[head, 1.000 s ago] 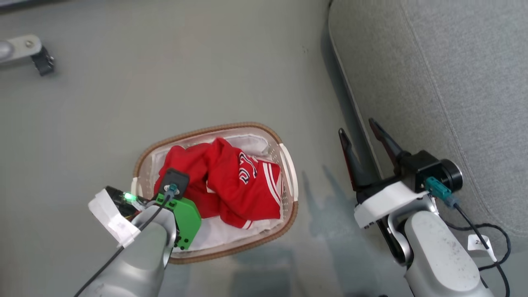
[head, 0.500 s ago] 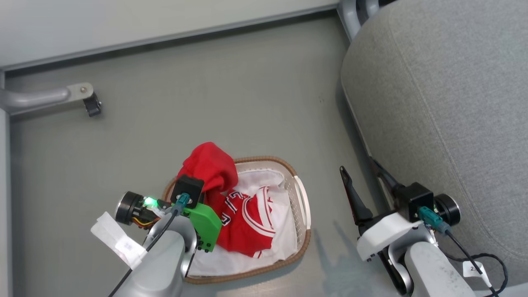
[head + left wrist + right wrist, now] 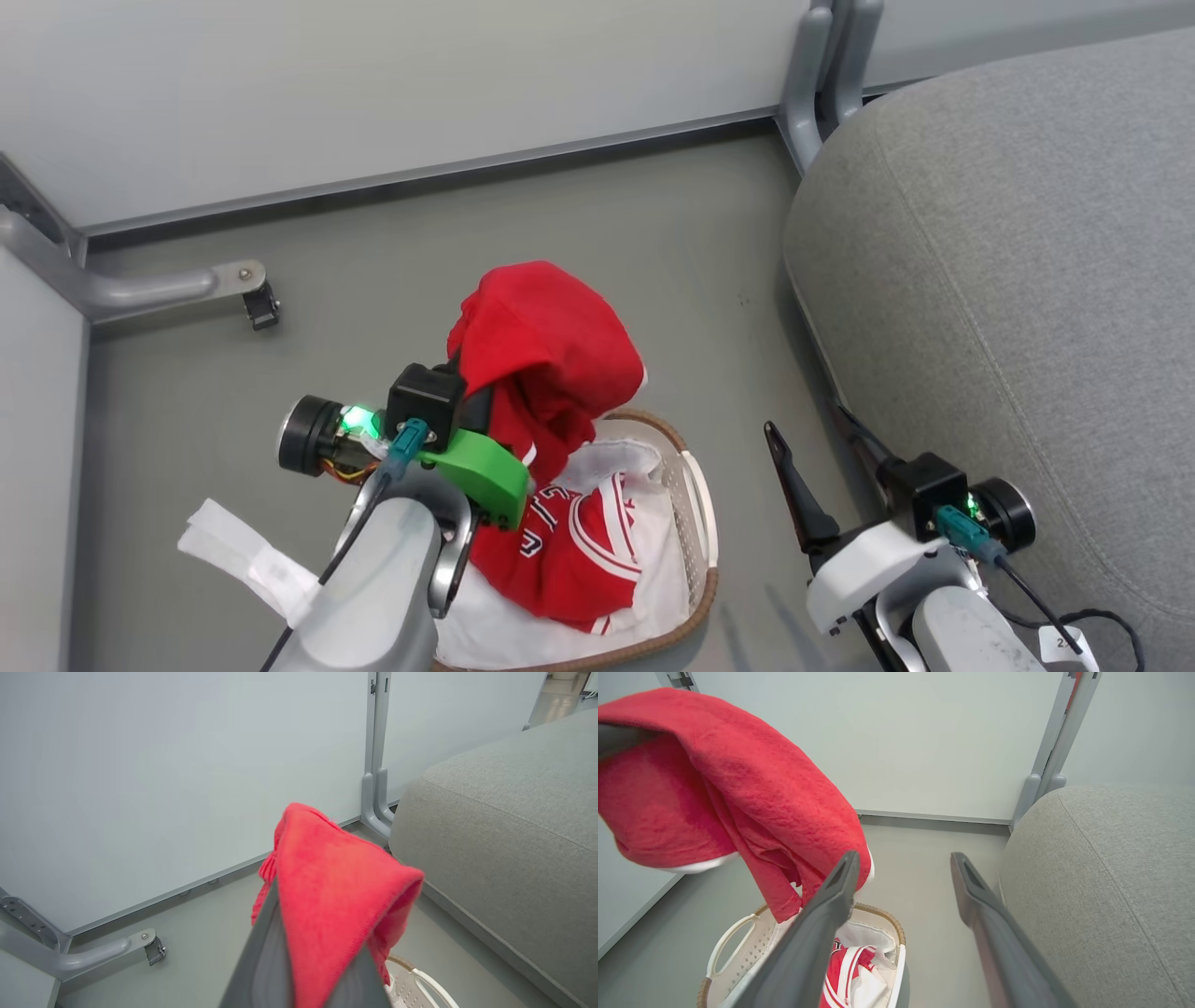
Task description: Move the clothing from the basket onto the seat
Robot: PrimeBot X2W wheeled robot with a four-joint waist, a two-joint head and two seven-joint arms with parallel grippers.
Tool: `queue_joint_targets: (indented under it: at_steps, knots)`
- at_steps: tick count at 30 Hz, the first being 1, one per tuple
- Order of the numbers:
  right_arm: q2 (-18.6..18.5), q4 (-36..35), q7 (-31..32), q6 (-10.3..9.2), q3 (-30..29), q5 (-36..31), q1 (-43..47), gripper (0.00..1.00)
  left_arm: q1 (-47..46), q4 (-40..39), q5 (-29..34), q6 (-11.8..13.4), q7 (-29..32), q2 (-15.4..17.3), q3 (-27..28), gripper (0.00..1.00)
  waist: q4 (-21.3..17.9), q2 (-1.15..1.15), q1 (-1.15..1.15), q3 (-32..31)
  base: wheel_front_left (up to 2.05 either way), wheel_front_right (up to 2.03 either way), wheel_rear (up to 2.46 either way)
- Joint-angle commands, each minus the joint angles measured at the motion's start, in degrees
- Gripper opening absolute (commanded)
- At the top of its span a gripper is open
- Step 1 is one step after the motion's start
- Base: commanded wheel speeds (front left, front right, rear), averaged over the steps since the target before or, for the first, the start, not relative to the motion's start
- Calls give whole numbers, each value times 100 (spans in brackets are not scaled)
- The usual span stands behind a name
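My left gripper (image 3: 471,392) is shut on a plain red garment (image 3: 546,345) and holds it up above the basket (image 3: 698,485); the cloth drapes over both fingers and hides their tips. In the left wrist view the same red garment (image 3: 336,886) covers the fingers. A red jersey (image 3: 579,551) with white stripes and lettering lies in the basket on the white liner. My right gripper (image 3: 805,425) stands open and empty between the basket and the seat (image 3: 1008,280). The right wrist view has the right gripper (image 3: 904,858), the hanging garment (image 3: 738,779) and the basket (image 3: 896,933) below.
A pale wall panel runs along the back. A grey metal leg with a small black caster (image 3: 257,303) stands on the floor at the left. A grey post (image 3: 822,75) rises beside the seat's far corner. Grey floor (image 3: 653,243) lies between basket and seat.
My left gripper has lifted the plain red garment up out of the basket; the jersey stayed inside. The head camera has tilted up, bringing the wall into view. The right gripper stayed open.
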Motion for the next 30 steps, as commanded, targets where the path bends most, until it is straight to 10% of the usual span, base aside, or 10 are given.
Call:
queue_joint_targets:
  at_steps: [1,30]
  knots:
    - [-25,34,-11,-2,8,-25,146,100,126,-106,-76,-3,-20,14,13,0,26,0,0,-174,0,0,0]
    - [-24,-47,-10,-2,301,-61,216,100,111,-1287,-473,60,-14,13,-308,0,50,0,0,-544,0,0,0]
